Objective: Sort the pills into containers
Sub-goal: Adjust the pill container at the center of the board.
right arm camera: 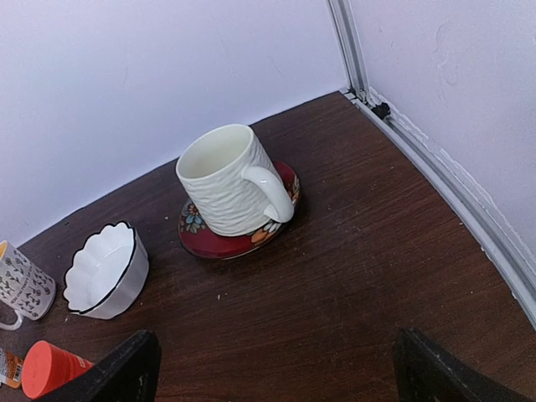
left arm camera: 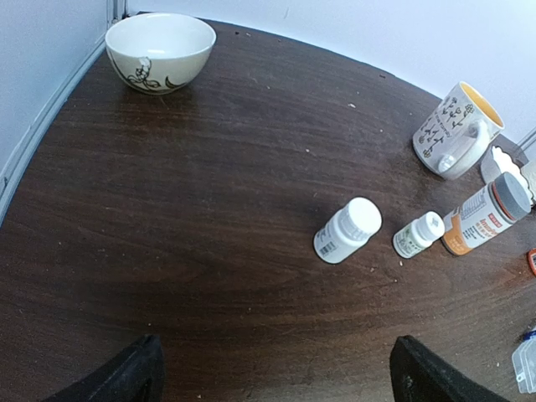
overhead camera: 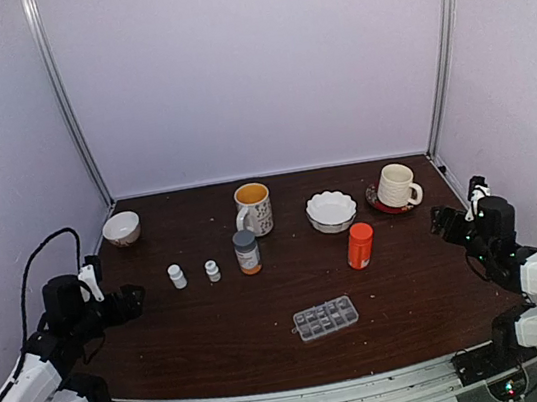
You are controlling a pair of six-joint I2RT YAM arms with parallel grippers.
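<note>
The containers (overhead camera: 325,318) are the compartments of a flat clear pill box lying at the front middle of the dark table; one corner of the box (left arm camera: 526,368) shows at the right edge of the left wrist view. No pills can be made out in any view. My left gripper (overhead camera: 132,300) hovers at the table's left side, open, with only bare wood between its fingers (left arm camera: 138,373). My right gripper (overhead camera: 443,218) is at the far right, also open and holding nothing, its fingers (right arm camera: 126,368) wide apart above the table.
Two small white bottles (overhead camera: 177,276) (overhead camera: 212,270), a grey-capped bottle (overhead camera: 247,252) and an orange bottle (overhead camera: 360,245) stand mid-table. Behind them are a patterned bowl (overhead camera: 121,228), a yellow-lined mug (overhead camera: 253,208), a scalloped white dish (overhead camera: 332,211) and a cream mug on a red saucer (overhead camera: 396,186).
</note>
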